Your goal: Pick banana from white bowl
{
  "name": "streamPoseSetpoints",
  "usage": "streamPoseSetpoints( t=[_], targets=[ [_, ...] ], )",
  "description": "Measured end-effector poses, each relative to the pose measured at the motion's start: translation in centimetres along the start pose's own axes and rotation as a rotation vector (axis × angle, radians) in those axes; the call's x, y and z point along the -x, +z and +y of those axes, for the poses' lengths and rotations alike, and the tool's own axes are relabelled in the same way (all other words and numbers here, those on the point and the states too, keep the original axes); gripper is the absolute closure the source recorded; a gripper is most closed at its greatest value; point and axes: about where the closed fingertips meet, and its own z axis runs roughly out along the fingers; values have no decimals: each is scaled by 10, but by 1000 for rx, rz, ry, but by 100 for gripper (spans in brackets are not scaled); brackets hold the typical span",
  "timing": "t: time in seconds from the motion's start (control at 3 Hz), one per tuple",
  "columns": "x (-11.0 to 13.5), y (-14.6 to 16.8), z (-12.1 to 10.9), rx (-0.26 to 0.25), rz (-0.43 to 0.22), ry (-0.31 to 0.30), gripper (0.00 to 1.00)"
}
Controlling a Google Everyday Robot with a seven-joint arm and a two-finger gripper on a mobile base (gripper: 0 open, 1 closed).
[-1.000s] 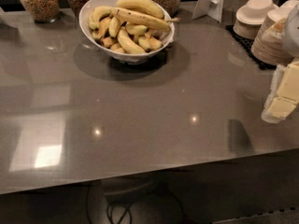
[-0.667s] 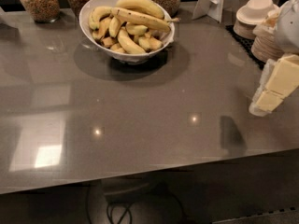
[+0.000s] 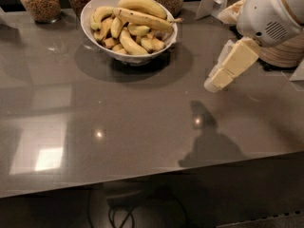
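- Camera view: it is looking down on a glossy grey table (image 3: 118, 141). The white bowl (image 3: 87, 19) is sitting toward the far edge, heaped with bananas.
- The banana (image 3: 142, 19), the longest and nearly straight one, is lying across the top of the heap. Its dark stem end is pointing right, just past the rim. Because it is resting on the others and not under them, it is probably the easiest one to take from above.
- The tool (image 3: 213, 83) is hanging in the air at the right, above bare table and well apart from the bowl. It is slanting down and to the left, toward the bowl's side.
- The tool is open. It is carrying nothing, and the pick is not yet begun.
- Glass jars (image 3: 40, 1) are standing just behind the bowl, and stacked plates (image 3: 285, 56) are sitting under the arm at the right. The open table in front is likely offering the freest path in.
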Motion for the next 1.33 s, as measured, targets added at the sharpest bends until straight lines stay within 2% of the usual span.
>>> streamPoseSetpoints(
  t=[0.33, 0.67, 1.33],
  targets=[
    [39, 32, -27, -8, -131, 5, 0],
    [71, 60, -51, -14, -228, 21, 0],
    [128, 121, -114, -5, -390, 93, 0]
  ],
)
